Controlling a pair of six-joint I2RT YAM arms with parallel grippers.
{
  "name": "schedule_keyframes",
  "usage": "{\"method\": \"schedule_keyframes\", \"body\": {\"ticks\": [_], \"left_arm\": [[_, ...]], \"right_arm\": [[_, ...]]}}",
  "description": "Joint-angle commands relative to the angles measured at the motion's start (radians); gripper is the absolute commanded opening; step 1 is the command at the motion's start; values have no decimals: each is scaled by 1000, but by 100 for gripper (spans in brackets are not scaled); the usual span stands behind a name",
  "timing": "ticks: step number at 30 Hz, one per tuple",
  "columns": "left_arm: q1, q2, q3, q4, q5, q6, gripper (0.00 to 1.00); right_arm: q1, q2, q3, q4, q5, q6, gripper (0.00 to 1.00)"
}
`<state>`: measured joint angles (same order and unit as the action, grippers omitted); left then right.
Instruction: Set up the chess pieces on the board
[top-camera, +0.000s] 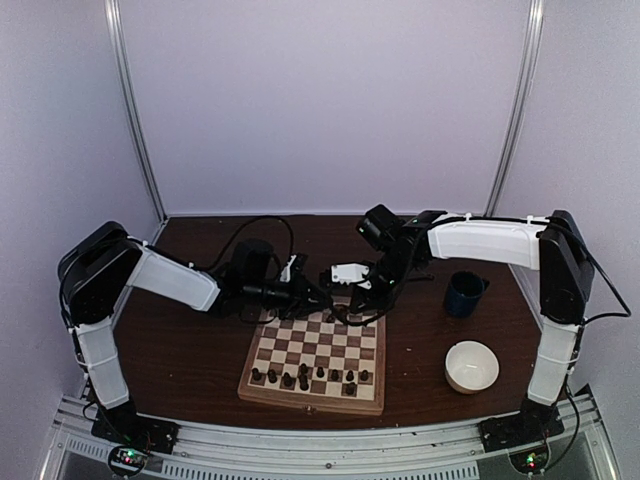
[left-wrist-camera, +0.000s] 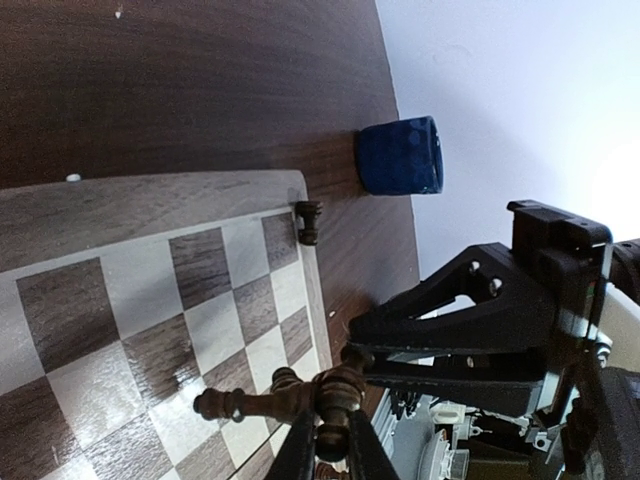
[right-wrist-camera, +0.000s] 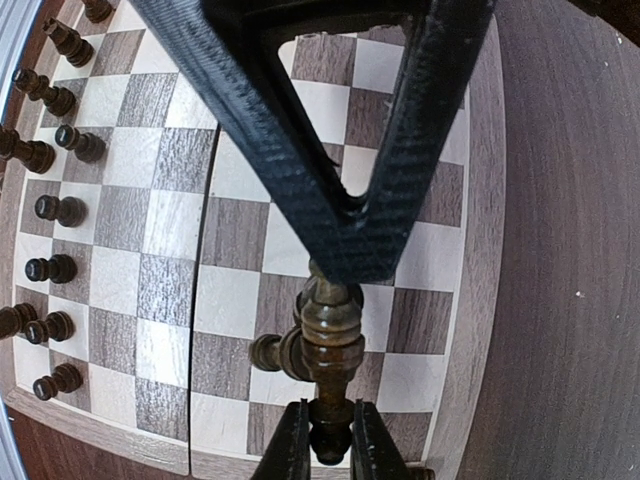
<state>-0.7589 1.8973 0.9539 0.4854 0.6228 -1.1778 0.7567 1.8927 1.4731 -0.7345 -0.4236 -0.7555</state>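
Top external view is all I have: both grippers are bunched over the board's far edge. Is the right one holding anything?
Observer: Yes. The right wrist view shows the right gripper shut on a dark chess piece over the board.
Operator: And the left?
Observer: The left wrist view shows the left gripper closed on a brown piece; whether it is the same piece, I cannot tell.
Operator: Any strays?
Observer: One lone piece sits on the board's border at the corner nearest the blue cup.
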Motion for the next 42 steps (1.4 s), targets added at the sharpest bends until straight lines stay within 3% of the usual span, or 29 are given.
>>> {"method": "schedule_keyframes", "body": {"ticks": [1, 9, 22, 28, 33, 42], "left_arm": [[-4, 12, -6, 88, 25, -16, 7], [-4, -36, 1, -13, 10, 49, 1], [-3, -181, 66, -463, -93, 299, 0], [-5, -208, 204, -894, -150, 506, 0], [-12, -253, 289, -1209, -286, 690, 0], [-54, -287, 266, -1445, -414, 802, 0]], "right_arm": [[4, 6, 27, 20, -7, 13, 10], [-4, 22, 19, 2, 11, 6, 10], [-11, 54, -5, -18, -5, -10, 10], [-11, 62, -4, -31, -3, -11, 10], [-13, 58, -2, -36, -3, -11, 10], [-13, 60, 6, -40, -5, -7, 11]]}}
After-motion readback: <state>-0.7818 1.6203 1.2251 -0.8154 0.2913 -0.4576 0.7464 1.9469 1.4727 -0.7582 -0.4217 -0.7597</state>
